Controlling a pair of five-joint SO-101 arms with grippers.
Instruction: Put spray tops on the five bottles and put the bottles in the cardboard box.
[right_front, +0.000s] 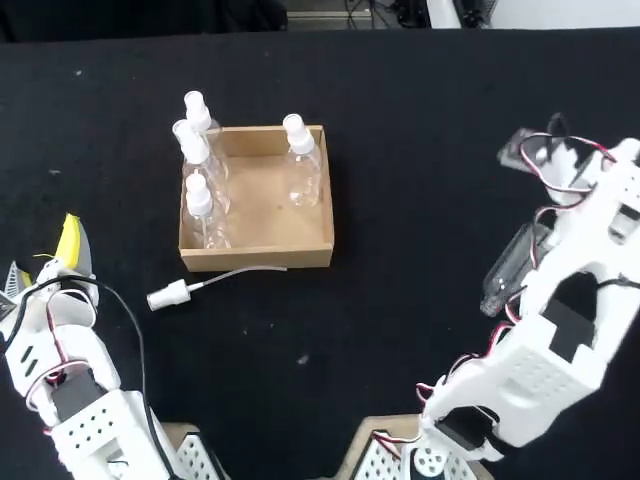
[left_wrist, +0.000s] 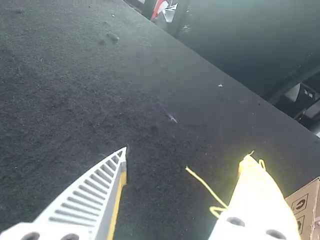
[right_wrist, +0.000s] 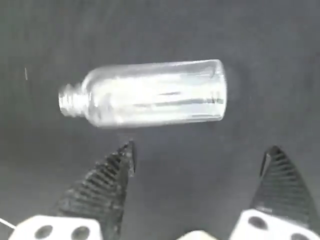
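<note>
Right end effector (right_wrist: 200, 147), wide, above capless bottle (right_wrist: 150, 92) lying right of the cardboard box (right_front: 256, 258); an off-centre pinch could roll it away. Left end effector (left_wrist: 186, 153) wide, empty.

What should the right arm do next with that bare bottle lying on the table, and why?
Probably lower the right gripper and close on the bottle: it lies on its side, uncapped, just beyond the open jaws, while a loose spray top lies by the cardboard box.
</note>
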